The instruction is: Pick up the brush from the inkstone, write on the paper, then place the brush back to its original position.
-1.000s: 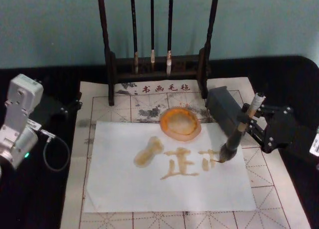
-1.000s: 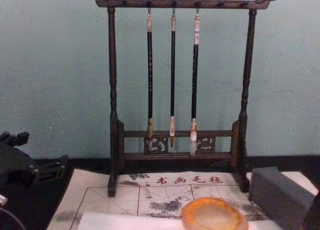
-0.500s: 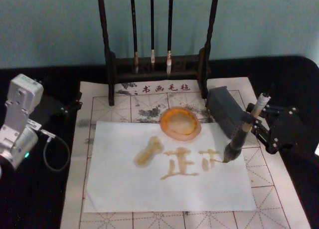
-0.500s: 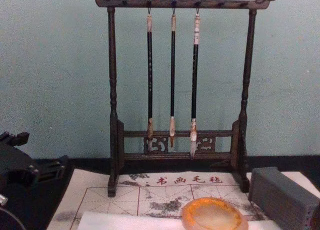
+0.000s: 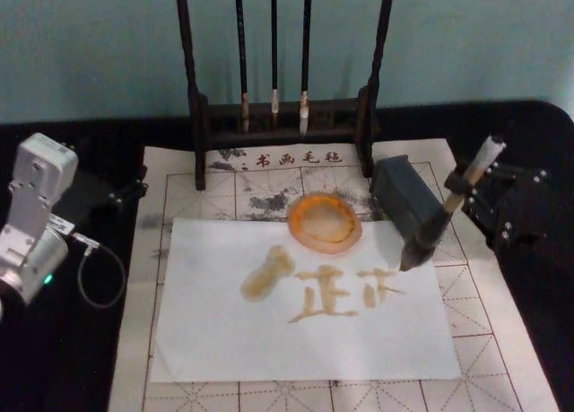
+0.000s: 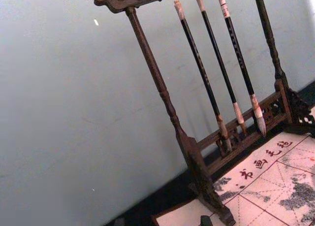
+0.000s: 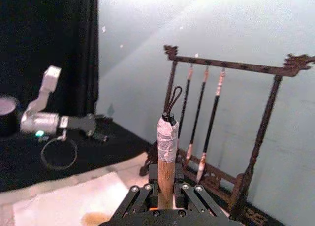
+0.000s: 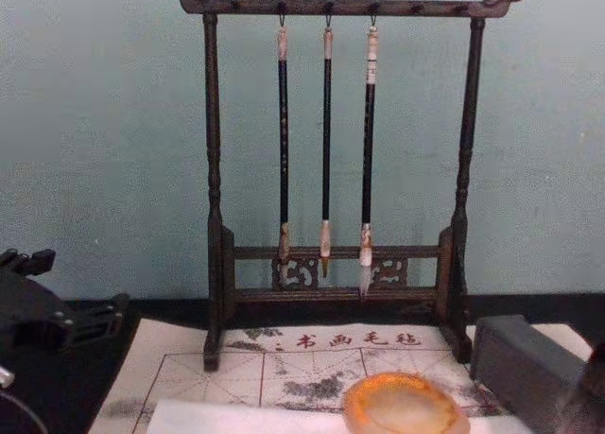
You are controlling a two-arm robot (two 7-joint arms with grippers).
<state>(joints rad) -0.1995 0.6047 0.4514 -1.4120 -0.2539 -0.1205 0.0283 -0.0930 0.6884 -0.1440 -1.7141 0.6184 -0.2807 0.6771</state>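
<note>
right gripper point(image 5: 468, 189) has its jaws closed snug on the tan handle of the big calligraphy brush point(image 5: 429, 235), which sits to the right of the inkstone point(image 5: 325, 222) and a bit nearer the robot. the brush is tilted, white end up and away from the inkstone, bristle tip down by the last of the amber characters point(image 5: 377, 286) on the paper point(image 5: 269, 340). can't tell if the tip is touching the sheet or just off it. left gripper point(image 5: 121, 195) is parked well left of the inkstone, off the grid mat point(image 5: 502, 358).

my read: the writing looks about done, so this is the end of the last stroke and the trip back is next. tips for that bit:
- lift straight up first so the wet tip doesn't smear the strokes in front of the inkstone
- the grey ribbed block point(image 5: 401, 199) is just right of the inkstone, right on the path, so go over it, not through
- bring the bristles down into the pale centre, not the orange rim
- keep well short of the brush rack point(image 5: 282, 116) behind the inkstone
- only let go once the brush is resting
</note>
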